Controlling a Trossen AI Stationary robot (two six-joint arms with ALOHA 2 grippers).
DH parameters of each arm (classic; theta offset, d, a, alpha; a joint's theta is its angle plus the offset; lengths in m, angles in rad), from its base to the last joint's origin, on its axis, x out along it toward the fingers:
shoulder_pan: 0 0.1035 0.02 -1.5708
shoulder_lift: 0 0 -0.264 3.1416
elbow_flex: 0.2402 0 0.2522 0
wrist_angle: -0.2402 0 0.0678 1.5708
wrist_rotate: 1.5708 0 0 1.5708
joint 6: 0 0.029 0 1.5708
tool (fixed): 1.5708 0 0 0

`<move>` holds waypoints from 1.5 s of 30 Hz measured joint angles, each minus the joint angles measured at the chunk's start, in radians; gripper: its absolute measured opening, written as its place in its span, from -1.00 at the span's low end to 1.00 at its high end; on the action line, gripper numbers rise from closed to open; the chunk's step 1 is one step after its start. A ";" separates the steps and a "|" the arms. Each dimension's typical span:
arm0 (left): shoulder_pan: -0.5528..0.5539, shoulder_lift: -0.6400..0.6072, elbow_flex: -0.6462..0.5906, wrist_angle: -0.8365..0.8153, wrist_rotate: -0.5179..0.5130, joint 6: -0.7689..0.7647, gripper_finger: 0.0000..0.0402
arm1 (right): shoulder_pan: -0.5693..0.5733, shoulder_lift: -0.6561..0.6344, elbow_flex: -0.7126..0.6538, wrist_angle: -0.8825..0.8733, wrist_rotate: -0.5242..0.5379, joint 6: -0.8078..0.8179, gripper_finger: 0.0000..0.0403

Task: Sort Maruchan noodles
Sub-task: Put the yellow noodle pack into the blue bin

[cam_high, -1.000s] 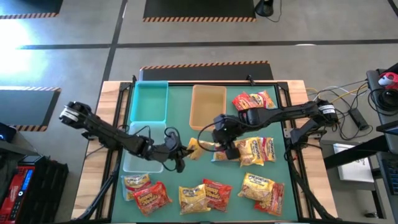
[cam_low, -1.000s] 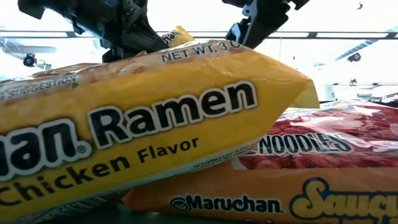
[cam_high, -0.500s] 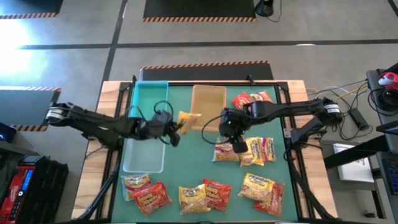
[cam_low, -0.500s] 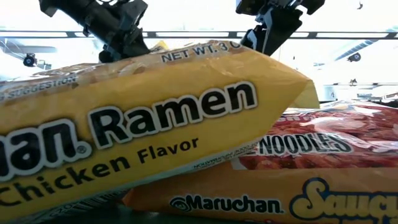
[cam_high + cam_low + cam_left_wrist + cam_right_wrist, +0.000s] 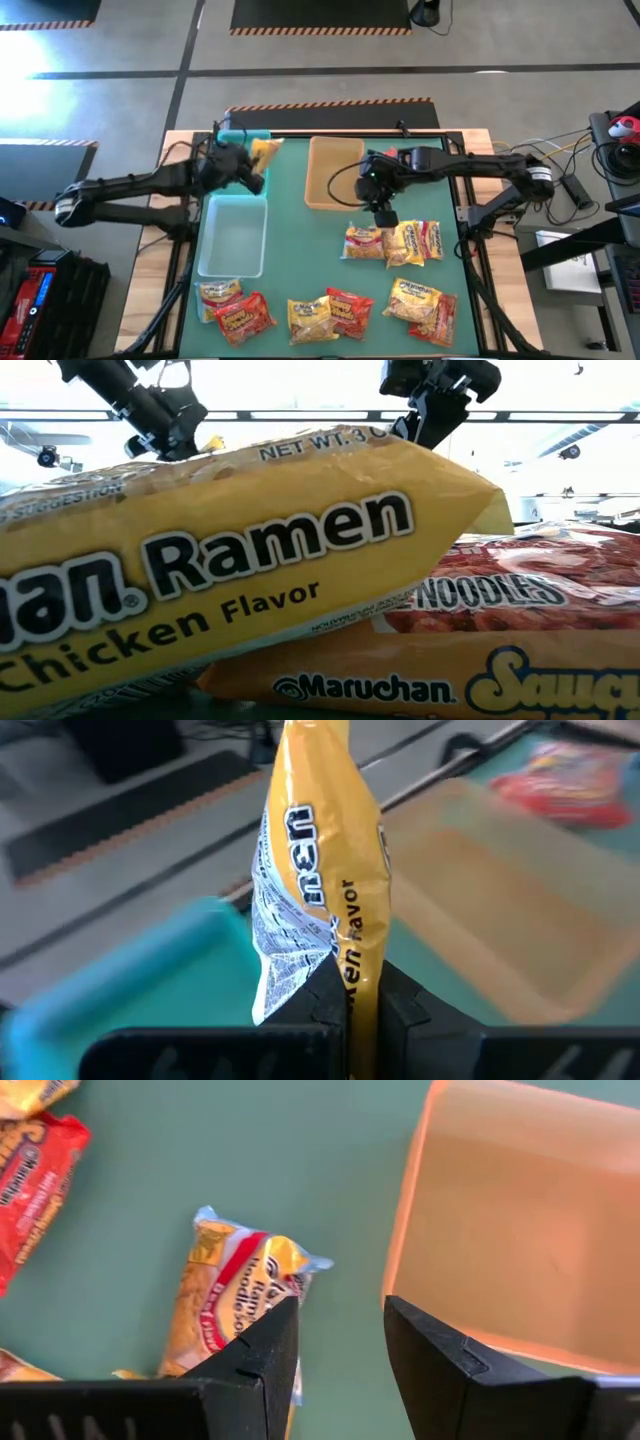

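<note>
I see my left gripper (image 5: pixel 252 160) pinching a yellow packet (image 5: pixel 265 152) over the teal tray (image 5: pixel 243 135), upper left — my right gripper (image 5: pixel 384 205) is open, empty, by the bare tan tray (image 5: pixel 333 172).

Def a robotics lab/workshop imo: bare concrete floor (image 5: pixel 500 40) w/ hazard-striped black mats (image 5: pixel 320 15), green surface (image 5: pixel 300 250) on a wooden bench, loose cables (image 5: pixel 560 160) and gear on the right, two arms bolted at the sides.
</note>
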 joint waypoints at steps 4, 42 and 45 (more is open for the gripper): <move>0.108 -0.013 0.000 -0.015 0.019 0.150 -1.00 | -0.030 0.002 -0.001 0.002 0.000 -0.001 -0.32; 0.669 0.410 0.000 0.124 0.446 0.942 -1.00 | -0.149 0.002 -0.002 0.072 0.001 0.196 -0.32; 0.669 0.420 0.000 0.153 0.437 0.957 -1.00 | -0.149 0.002 -0.002 0.072 0.001 0.222 -0.32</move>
